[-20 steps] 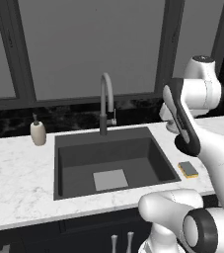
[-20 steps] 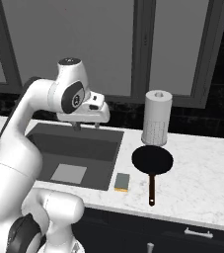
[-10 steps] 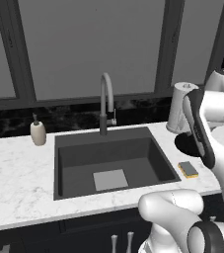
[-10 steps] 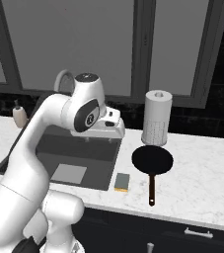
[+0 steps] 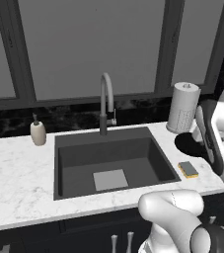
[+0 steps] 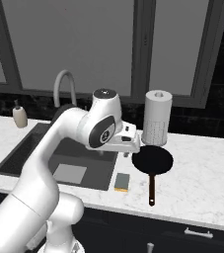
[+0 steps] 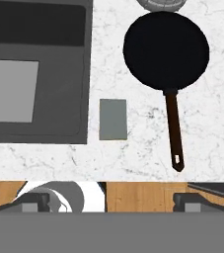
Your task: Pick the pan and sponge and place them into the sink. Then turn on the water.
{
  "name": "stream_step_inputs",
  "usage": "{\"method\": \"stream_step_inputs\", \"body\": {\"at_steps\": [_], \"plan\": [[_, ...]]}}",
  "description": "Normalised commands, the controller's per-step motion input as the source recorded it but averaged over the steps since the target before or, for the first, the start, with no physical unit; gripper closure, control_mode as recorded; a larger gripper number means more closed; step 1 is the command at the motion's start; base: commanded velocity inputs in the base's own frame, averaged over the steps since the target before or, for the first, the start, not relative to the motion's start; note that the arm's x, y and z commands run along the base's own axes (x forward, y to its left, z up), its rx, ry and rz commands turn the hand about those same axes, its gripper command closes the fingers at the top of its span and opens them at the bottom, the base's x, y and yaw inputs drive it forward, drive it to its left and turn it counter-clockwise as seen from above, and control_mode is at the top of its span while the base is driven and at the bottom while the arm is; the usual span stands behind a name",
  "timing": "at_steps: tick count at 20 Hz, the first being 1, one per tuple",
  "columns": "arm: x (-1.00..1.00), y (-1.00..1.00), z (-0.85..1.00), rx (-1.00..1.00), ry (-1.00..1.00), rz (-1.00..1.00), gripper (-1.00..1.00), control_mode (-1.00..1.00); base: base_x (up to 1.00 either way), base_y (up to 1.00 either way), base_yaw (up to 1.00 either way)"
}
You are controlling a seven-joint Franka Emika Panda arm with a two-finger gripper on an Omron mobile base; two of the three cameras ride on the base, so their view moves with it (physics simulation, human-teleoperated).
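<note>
The hand view looks straight down on the black pan [image 7: 166, 49], whose reddish-brown handle [image 7: 173, 128] points toward the counter's front edge. The sponge [image 7: 113, 119] lies flat between the pan and the sink [image 7: 59, 113], its green-grey side up. My gripper [image 7: 111, 202] hangs high above them, open, with nothing between its fingers. From the right base view, the pan [image 6: 153, 160] and the sponge [image 6: 122, 182] sit right of the sink [image 6: 34, 143], and the hand hovers over the counter beside the pan. The faucet [image 5: 106, 99] stands behind the sink [image 5: 69, 163].
A paper towel roll [image 6: 156, 123] stands upright just behind the pan. A cream soap dispenser [image 5: 38, 132] sits at the sink's back left. White marble counter [image 6: 202, 178] stretches right of the pan. Dark windows and a black backsplash close the back.
My arm has swung right, from over the sink's right side to above the counter by the pan and sponge. The gripper stays open. Pan and sponge have not moved.
</note>
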Motion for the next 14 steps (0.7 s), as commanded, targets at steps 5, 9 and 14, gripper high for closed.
{"method": "stream_step_inputs", "body": {"at_steps": [5,9,14], "plan": [[0.00,-0.54,-0.31,0.00,0.00,0.00,-1.00,-1.00,0.00,0.00,0.00],[0.00,-0.53,-0.35,0.00,0.00,0.00,-1.00,-1.00,0.00,0.00,0.00],[0.00,-0.29,-0.28,0.00,0.00,0.00,-1.00,-1.00,0.00,0.00,0.00]]}}
